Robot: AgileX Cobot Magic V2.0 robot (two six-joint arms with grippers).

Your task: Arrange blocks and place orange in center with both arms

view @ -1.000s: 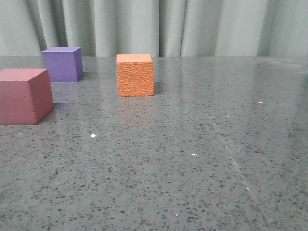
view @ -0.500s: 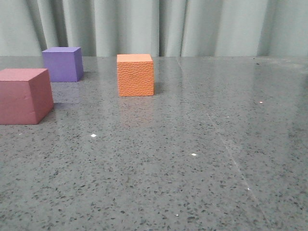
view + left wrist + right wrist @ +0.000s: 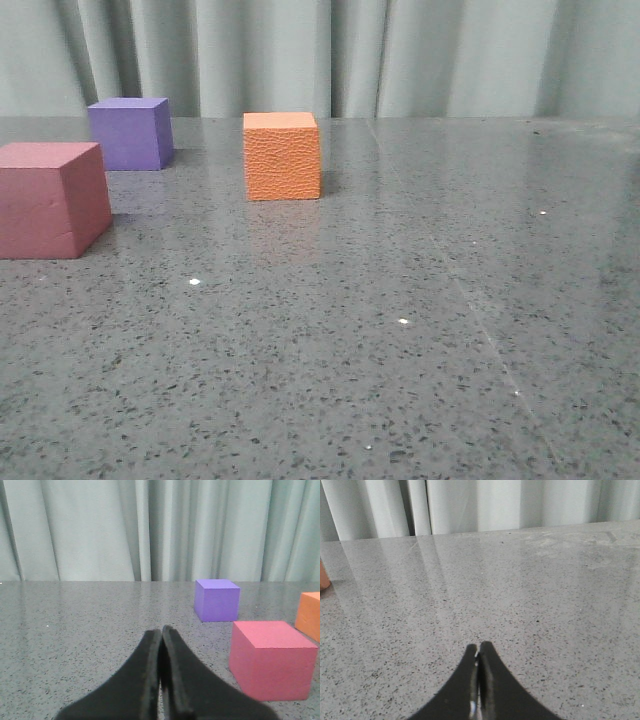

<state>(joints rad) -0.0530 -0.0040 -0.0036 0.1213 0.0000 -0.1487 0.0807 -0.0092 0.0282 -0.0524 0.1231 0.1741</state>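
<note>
The orange cube (image 3: 281, 156) stands on the grey speckled table, left of the middle in the front view. The purple cube (image 3: 129, 133) stands farther back on the left. The pink-red cube (image 3: 52, 199) stands nearest, at the left edge. Neither gripper shows in the front view. In the left wrist view my left gripper (image 3: 161, 630) is shut and empty, with the pink-red cube (image 3: 272, 658), the purple cube (image 3: 216, 600) and an edge of the orange cube (image 3: 310, 615) ahead of it to one side. In the right wrist view my right gripper (image 3: 478, 646) is shut and empty over bare table; a sliver of the orange cube (image 3: 323, 577) shows at the edge.
A pale grey-green curtain (image 3: 400, 55) hangs along the table's far edge. The speckled table top (image 3: 420, 320) stretches to the right of the cubes and toward the front.
</note>
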